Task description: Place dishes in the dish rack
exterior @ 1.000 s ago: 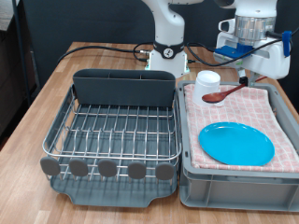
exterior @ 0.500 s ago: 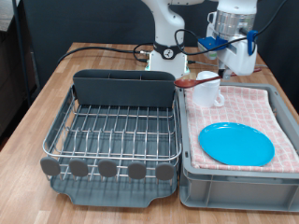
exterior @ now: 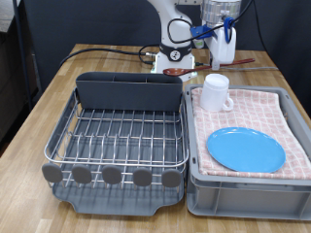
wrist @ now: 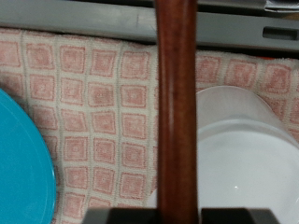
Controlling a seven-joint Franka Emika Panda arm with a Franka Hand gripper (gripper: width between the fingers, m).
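Observation:
My gripper point(exterior: 224, 50) is at the exterior view's top, shut on the reddish-brown wooden spoon point(exterior: 177, 71). It holds the spoon level in the air, above the white mug point(exterior: 215, 92), with the spoon's bowl towards the dark grey caddy point(exterior: 129, 91). In the wrist view the spoon handle point(wrist: 176, 103) runs straight down the picture, between the mug point(wrist: 245, 159) and the bright-blue plate point(wrist: 17, 159). The mug and the plate point(exterior: 246, 149) lie on the pink checked cloth point(exterior: 260, 109). The silver wire dish rack point(exterior: 121, 136) on its dark tray holds no dishes.
The grey tub point(exterior: 243, 199) with the cloth stands right beside the rack, at the exterior view's right. The robot base point(exterior: 175, 53) and black cables point(exterior: 102, 50) are behind the caddy. The wooden table point(exterior: 29, 126) shows at the left.
The gripper has carried the already held spoon slightly up and to the exterior view's left, from the tub's back right corner to above the mug.

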